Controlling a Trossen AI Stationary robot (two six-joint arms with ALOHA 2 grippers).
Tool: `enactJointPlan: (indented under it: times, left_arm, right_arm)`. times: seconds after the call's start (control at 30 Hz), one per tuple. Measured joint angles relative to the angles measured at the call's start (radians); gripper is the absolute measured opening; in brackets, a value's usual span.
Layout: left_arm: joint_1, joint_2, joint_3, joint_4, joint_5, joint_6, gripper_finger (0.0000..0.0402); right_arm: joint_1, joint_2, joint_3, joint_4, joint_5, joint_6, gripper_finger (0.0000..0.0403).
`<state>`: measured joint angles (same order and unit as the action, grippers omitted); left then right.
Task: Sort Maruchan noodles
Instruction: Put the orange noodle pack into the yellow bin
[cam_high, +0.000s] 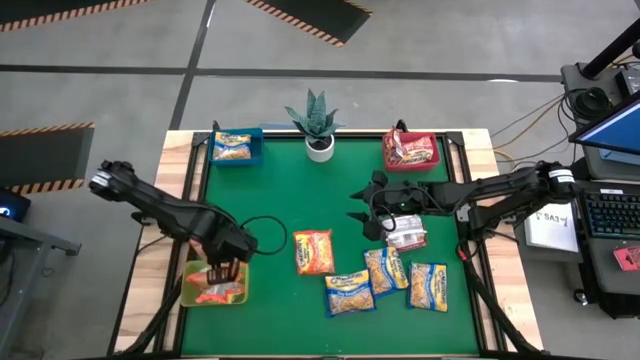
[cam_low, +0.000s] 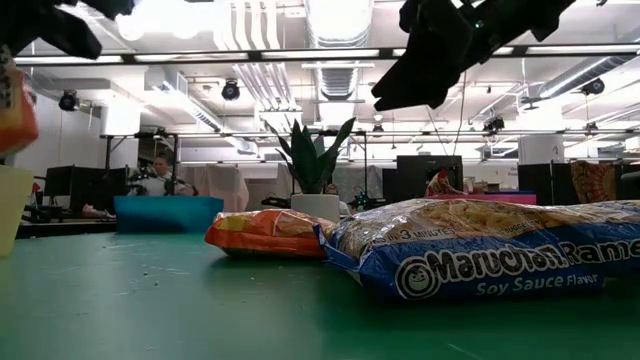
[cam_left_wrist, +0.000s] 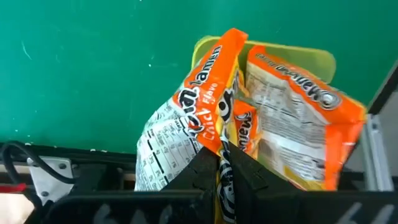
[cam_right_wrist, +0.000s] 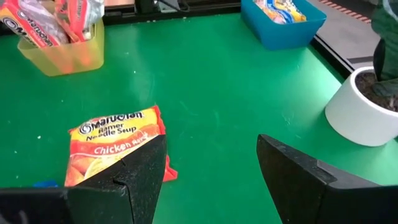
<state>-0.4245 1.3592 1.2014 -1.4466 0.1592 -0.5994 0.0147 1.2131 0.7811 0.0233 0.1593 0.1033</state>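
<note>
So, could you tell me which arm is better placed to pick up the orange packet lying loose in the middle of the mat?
The right. Its gripper is open and empty, hovering near the orange chicken packet. The left gripper is busy, shut on another orange packet over the yellow-green bin.

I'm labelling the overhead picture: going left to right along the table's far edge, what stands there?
Blue bin holding a yellow packet → potted plant in its white pot → red bin holding red packets.

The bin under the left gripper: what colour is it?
Yellow-green bin, seen best in the right wrist view; the left gripper holds an orange packet over it.
</note>
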Motion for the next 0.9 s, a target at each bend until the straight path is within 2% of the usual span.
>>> enactJointPlan:
  times: [0.2,0.37,0.57,0.77,0.9]
  left_arm:
    - [-0.011,0.077,-0.005,0.003,0.077,0.023,0.0]
    - [-0.018,0.105,-0.006,0.01,0.063,0.01,0.0]
    - [-0.021,0.124,0.011,0.138,0.1,0.007,0.0]
    - [-0.02,0.126,-0.001,0.092,0.043,-0.092,0.0]
    - [-0.02,0.126,-0.037,0.13,0.047,-0.197,0.0]
  right_arm:
    - [0.0,0.0,0.0,0.001,0.0,-0.01,0.0238]
    - [0.0,0.0,0.0,0.004,0.0,-0.017,0.0238]
    - [0.0,0.0,0.0,0.004,0.0,-0.017,0.0238]
    - [0.0,0.0,0.0,0.008,0.0,-0.017,0.0238]
    - [0.0,0.0,0.0,0.012,0.0,-0.017,0.0238]
